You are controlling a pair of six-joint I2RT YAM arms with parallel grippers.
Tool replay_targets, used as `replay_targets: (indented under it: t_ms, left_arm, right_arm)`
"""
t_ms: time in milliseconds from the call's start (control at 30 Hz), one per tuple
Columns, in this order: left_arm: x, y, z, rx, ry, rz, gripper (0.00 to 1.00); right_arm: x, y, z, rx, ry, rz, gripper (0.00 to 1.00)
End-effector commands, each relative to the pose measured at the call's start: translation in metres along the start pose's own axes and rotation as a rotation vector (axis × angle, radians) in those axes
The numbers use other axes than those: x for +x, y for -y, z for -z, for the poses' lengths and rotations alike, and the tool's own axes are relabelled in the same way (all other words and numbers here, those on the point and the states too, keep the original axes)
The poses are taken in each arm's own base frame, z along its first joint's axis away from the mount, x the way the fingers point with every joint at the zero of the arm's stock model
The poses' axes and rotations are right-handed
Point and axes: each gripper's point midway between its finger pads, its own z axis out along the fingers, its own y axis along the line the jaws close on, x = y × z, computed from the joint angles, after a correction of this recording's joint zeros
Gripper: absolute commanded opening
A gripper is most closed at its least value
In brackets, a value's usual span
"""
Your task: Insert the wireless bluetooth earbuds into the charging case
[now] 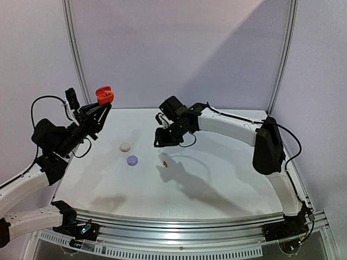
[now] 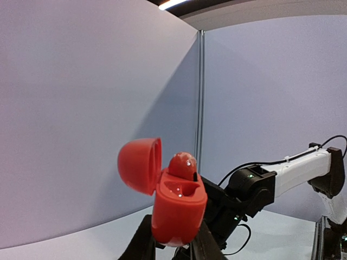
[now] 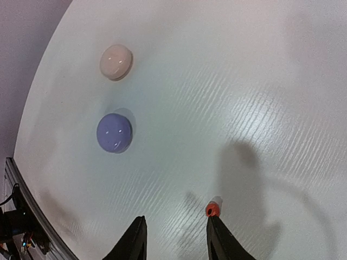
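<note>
My left gripper [image 1: 103,105] is raised above the table's back left and is shut on the base of a red charging case [image 1: 104,96]. In the left wrist view the case [image 2: 179,208] stands between the left gripper [image 2: 173,241] fingers with its lid flipped open. One red earbud [image 2: 182,165] sticks up out of one slot, and the slot beside it is bare. My right gripper [image 1: 162,142] hovers over the table's middle, open, with nothing between its fingers. A second red earbud [image 3: 212,208] shows right at the tip of one finger of the right gripper [image 3: 176,227]. From above, this earbud [image 1: 164,162] lies below the gripper.
A closed white round case [image 1: 125,147] [image 3: 116,61] and a closed lilac round case [image 1: 132,160] [image 3: 114,132] lie on the white table [image 1: 217,189], left of the right gripper. Pale walls enclose the back and sides. A metal rail [image 1: 179,222] runs along the near edge.
</note>
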Motion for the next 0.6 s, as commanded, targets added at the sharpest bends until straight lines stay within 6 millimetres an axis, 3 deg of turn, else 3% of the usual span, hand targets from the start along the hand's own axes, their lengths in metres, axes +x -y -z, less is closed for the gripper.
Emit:
replay_targets:
  t_ms: [0,300,567]
  left_arm:
    - [0.007,-0.004,0.002,-0.008,-0.024,-0.008,0.0]
    - [0.008,-0.004,0.002,-0.007,-0.028,-0.005,0.0]
    - [0.009,-0.003,0.002,-0.006,-0.029,-0.006,0.0]
  right_arm:
    - [0.021,0.046,-0.028,0.164,-0.084,-0.066,0.38]
    - [0.042,0.052,-0.063,0.127,-0.138,-0.087,0.35]
    - [0.055,0.058,-0.078,0.124,-0.17,-0.111,0.29]
